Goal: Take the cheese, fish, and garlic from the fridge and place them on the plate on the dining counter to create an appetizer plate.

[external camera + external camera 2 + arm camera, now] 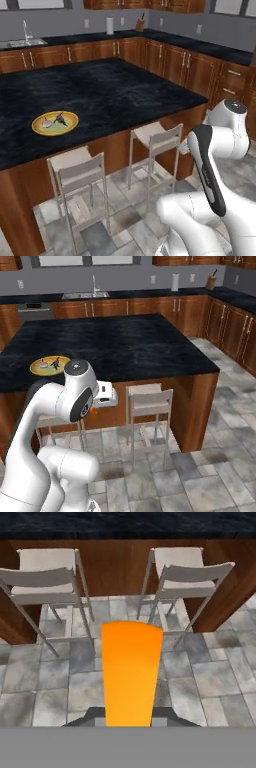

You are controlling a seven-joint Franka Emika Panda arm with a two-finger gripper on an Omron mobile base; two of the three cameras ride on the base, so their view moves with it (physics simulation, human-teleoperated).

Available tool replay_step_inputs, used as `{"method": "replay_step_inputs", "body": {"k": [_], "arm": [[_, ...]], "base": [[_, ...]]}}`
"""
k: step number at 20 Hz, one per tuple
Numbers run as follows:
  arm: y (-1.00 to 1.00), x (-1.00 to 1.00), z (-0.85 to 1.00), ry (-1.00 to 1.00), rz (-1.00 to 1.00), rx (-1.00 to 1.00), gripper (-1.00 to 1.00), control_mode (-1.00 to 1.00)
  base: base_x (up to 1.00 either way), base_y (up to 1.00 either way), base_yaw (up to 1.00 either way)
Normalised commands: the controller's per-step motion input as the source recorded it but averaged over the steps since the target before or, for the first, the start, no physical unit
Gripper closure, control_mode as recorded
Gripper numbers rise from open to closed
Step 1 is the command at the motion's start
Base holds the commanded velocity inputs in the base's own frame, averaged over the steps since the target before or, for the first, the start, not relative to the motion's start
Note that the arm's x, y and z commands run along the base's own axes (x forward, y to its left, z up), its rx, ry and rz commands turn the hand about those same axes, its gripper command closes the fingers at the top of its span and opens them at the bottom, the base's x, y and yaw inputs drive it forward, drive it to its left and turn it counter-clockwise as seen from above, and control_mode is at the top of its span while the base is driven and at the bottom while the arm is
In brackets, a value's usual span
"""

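Cheese: an orange wedge [132, 674] is seen in the hand view, standing up between the two dark fingertips [89, 717] at the bottom edge, and is held above the tiled floor [45, 682].
End effector: the end effector [131, 718] is clenched on the cheese; one fingertip shows on each side of the wedge's base. A small orange spot [93, 410] is seen below the white hand in the right base view.
Plate: a round plate [73, 120] with an orange-yellow rim is set on the black tabletop [115, 95], near the edge that faces the stools; it is also seen in the right base view [37, 367].
Fish: a small dark fish [61, 119] is laid on the plate.
Garlic: a pale bulb [47, 123] is laid on the plate just beside the fish; whether the two touch cannot be told.
Stools: two pale stools [47, 574] and [187, 572] are stood at the wooden base of the tabletop, directly ahead of the held cheese.
Wall counter: a sink [26, 43], a paper towel roll [110, 25] and a knife block [140, 23] are seen along the back wall, well apart from the plate.
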Motion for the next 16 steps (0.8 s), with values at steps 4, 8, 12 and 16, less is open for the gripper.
{"method": "replay_step_inputs", "body": {"k": [4,8,12,16], "arm": [[0.00,0.00,0.00,0.00,0.00,0.00,1.00,1.00],[0.00,0.00,0.00,0.00,0.00,0.00,1.00,1.00],[0.00,0.00,0.00,0.00,0.00,0.00,1.00,1.00],[0.00,0.00,0.00,0.00,0.00,0.00,1.00,1.00]], "base": [[-0.27,0.92,0.40],[0.12,0.43,0.24],[0.58,0.04,0.18],[0.71,0.01,0.16]]}}
